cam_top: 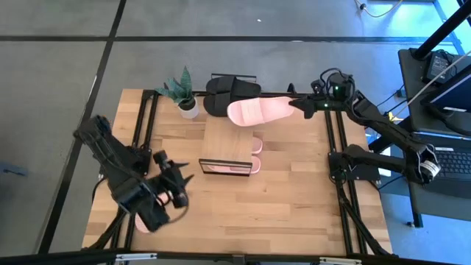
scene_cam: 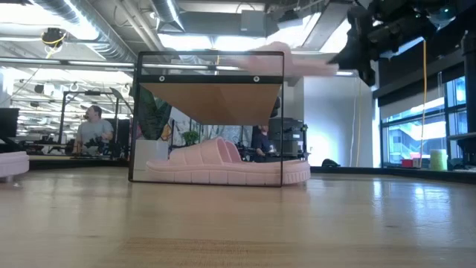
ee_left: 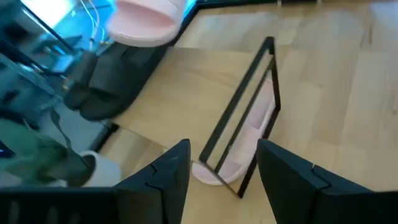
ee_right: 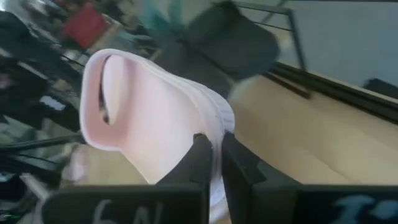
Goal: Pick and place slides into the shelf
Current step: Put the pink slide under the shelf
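Right end effector (cam_top: 300,105) clamped on heel edge of a pink slide (cam_top: 259,110), held in the air over the far edge of the shelf (cam_top: 228,140) top board. Shelf at mid-surface; pink slides (scene_cam: 227,165) lie beneath it. Black slides (cam_top: 232,94) at far edge of surface (cam_top: 294,199), beside a plant (cam_top: 184,96). Left end effector (cam_top: 176,188) open, empty, near front-left corner; another pink slide (cam_top: 143,221) under that arm.

Grey floor (cam_top: 59,88) with dark lines; ceiling lights (scene_cam: 175,18), windows (scene_cam: 416,138), possibly 1 seated person (scene_cam: 93,130).
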Controlling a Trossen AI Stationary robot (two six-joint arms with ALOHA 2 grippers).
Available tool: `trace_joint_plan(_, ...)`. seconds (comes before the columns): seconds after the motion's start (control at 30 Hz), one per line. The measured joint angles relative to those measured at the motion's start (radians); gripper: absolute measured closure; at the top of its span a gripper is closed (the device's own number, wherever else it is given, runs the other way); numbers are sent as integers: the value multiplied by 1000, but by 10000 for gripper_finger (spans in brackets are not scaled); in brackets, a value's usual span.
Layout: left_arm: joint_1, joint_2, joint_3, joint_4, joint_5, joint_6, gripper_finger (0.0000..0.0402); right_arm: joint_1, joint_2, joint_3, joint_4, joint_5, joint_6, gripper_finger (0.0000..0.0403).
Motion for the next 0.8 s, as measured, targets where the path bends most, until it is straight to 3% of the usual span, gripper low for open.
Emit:
trace_joint_plan(0.13, 11, -166, -210, 161, 56, -12, 225, -41, 0, -1, -20, 5, -20, 381)
trace_joint_plan(0.27, 54, -320, -426, 409, 126, 73, 225, -90, -12, -1, -4, -3, -19, 381)
trace_joint_plan(0.53, 184, -559, -800, 986, 396, 431, 225, -188, -16, -1, -55, 11, -16, 381)
trace_joint_plan(0.8, 302, -755, -1037, 1351, 667, 717, 225, -281, -39, -1, -157, 27, -58, 381)
